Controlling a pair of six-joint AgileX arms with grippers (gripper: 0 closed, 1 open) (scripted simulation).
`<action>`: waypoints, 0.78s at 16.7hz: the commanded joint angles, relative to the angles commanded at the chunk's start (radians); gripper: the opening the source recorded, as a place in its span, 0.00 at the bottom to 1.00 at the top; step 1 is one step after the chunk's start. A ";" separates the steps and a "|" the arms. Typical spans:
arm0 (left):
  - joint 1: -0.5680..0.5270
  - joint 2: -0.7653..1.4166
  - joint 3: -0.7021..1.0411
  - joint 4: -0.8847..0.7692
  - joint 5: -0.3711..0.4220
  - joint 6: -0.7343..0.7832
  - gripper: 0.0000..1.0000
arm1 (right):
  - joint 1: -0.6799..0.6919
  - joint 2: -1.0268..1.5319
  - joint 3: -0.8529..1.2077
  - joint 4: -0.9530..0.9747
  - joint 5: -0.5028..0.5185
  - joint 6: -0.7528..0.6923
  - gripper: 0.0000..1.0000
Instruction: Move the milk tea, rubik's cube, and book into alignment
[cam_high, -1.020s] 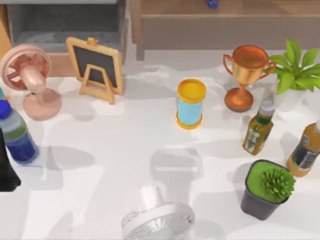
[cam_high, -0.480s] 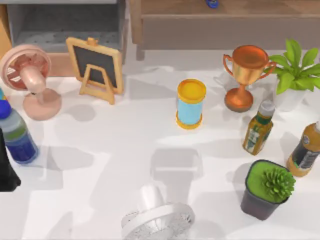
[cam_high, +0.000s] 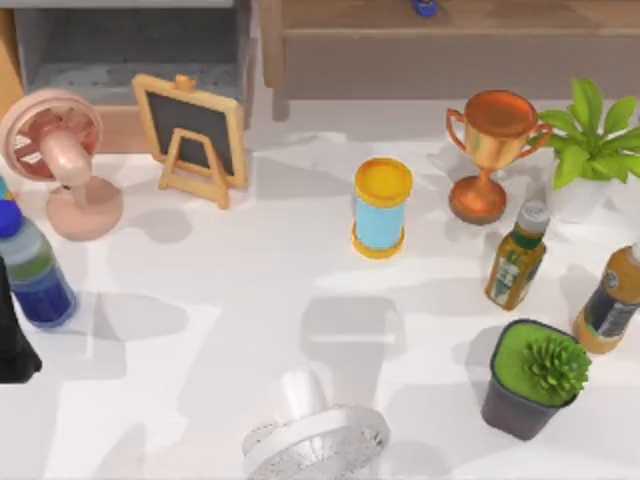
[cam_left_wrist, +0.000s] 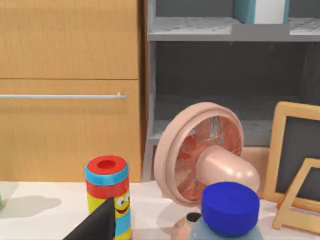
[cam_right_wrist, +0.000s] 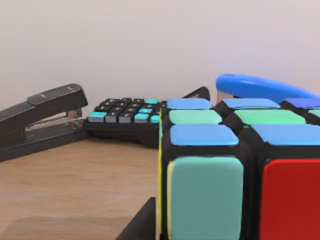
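Right gripper (cam_right_wrist: 142, 222) cropped, beside rubik's cube (cam_right_wrist: 240, 170)

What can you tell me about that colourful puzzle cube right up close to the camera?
The rubik's cube looms close in the right wrist view, resting on a wooden surface. Black edges frame glossy stickers: blue and green on top, pale teal and red on the near faces, a yellow sliver on one side. Behind it lie a black calculator, a stapler and something blue.

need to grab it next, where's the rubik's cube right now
In the right wrist view, the rubik's cube sits on a wooden surface, with a calculator and black stapler behind it.
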 joint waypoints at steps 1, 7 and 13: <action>0.000 0.000 0.000 0.000 0.000 0.000 1.00 | 0.000 0.000 0.000 0.000 0.000 0.000 0.90; 0.000 0.000 0.000 0.000 0.000 0.000 1.00 | 0.000 0.000 0.000 0.000 0.000 0.000 1.00; 0.000 0.000 0.000 0.000 0.000 0.000 1.00 | -0.004 -0.018 -0.017 0.006 -0.002 0.000 1.00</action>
